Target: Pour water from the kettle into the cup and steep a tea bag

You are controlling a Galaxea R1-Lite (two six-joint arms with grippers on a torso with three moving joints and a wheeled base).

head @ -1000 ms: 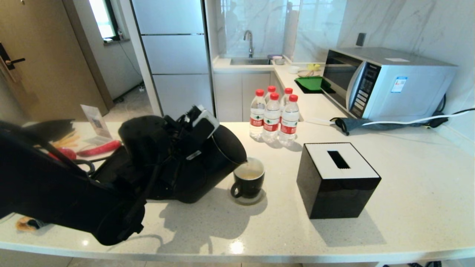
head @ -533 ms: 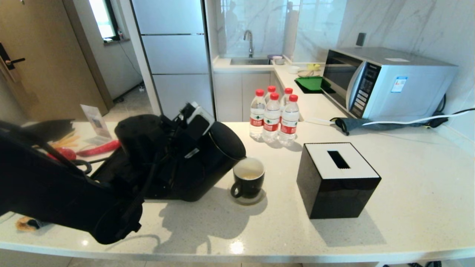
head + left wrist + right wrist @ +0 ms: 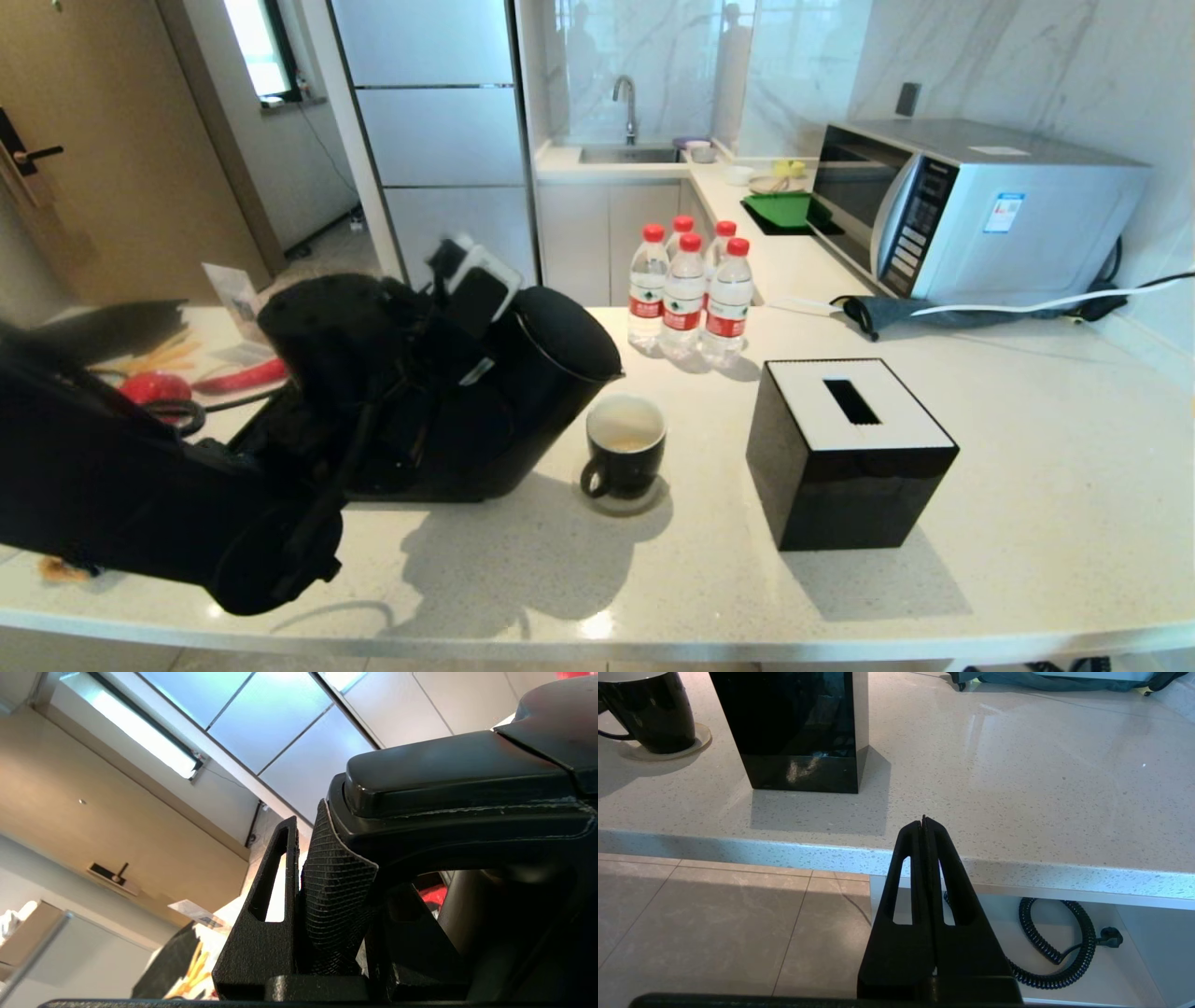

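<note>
Head view shows the left gripper (image 3: 327, 896) squeezing tight on the handle of the one kettle (image 3: 523, 392), tipped with its spout just above and beside the one cup (image 3: 625, 448), likely so water lands inside. A little water (image 3: 627, 442) sits in the cup. No tea bag shows. The right gripper (image 3: 924, 826) waits near the counter (image 3: 1027, 467) edge, pinched together on nothing. Five bottles (image 3: 686, 294) stand behind.

In the head view the left arm (image 3: 168, 485) covers most of the kettle (image 3: 551, 373), its handle and its base. The left wrist view cuts the kettle's body off at the edge. The right wrist view shows only the cup's (image 3: 649, 711) lower wall; its inside is out of frame.
</note>
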